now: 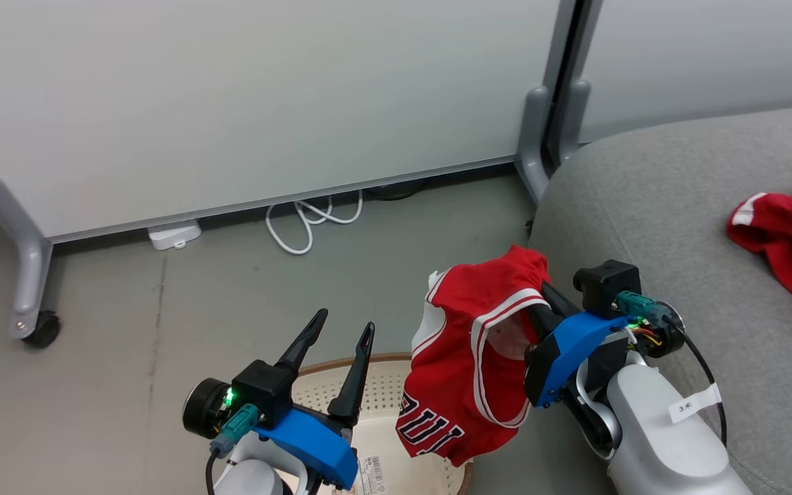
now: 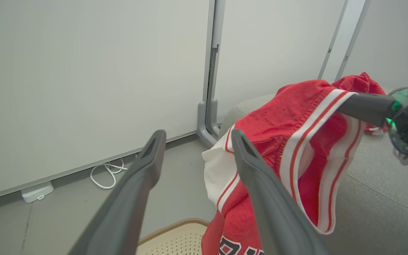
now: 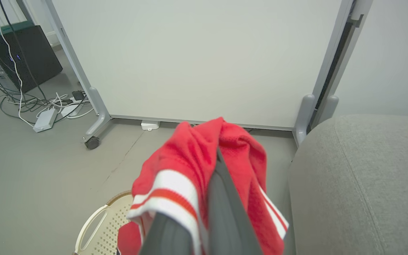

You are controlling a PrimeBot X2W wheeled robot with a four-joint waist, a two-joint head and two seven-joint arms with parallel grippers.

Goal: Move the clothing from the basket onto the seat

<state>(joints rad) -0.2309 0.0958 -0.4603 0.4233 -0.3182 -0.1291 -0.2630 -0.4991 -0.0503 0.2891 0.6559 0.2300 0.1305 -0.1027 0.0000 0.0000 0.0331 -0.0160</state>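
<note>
You're holding the red jersey (image 1: 465, 344) in the right gripper (image 3: 218, 166), its two dark fingers clenched on a bunch of fabric by the striped armhole trim, and the garment is hanging just off the rounded edge of the grey seat (image 1: 643, 206), lettered front dangling over the laundry basket (image 1: 386, 395) sitting on the floor (image 1: 162, 344) beside that seat. The left gripper (image 1: 344, 322) is hovering on the far side of the jersey from the seat, fingers spread wide, gripping nothing. The red shorts (image 1: 791, 234) are already lying on the seat, well in from its edge. I'm reading that jersey as light, limp mesh: it's going to swing, drape and fold on itself, and a thin pinch may be letting it slide, so the thick white-and-red banding is looking like the surest place to hold. Watch what you're not seeing: the right fingertips are sinking into the cloth, so I can't tell how much they're biting; whether the hem is touching the basket I can't say; the jersey and the bottom of the head view are covering most of the basket's inside; and the shorts are running off that view's side.
</note>
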